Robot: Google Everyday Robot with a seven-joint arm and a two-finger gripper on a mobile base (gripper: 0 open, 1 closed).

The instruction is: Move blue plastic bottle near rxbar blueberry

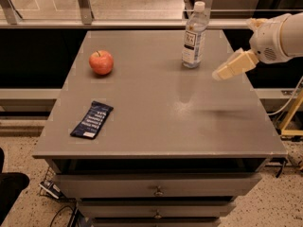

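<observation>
At the far edge of the grey table [189,126], a little right of its middle, the blue plastic bottle [194,34] stands upright with its white cap on, touching nothing else. The gripper [222,72] hangs in the air just to the bottle's right, at about the height of the label and clear of it, pointing down and leftward toward the table. From where I stand I cannot tell whether it is open or closed, only that it holds nothing. The rxbar blueberry [92,119] lies flat near the front left corner, well apart from the bottle, clean across the tabletop on a diagonal. A red apple [101,62] sits toward the far left, off to the far side of that diagonal, so I doubt it would be in the way. I would expect the bottle to be fairly light, with thin walls that give under a hard squeeze and a smooth skin that could slip. Being tall and narrow, it should tip easily if nudged high up. The sensible hold looks to be around the body at the label, below the shoulder, squarely from the side. How full it is I cannot make out. By my count there is one bottle, one bar, one apple and one gripper, and nothing else lies on the tabletop.
</observation>
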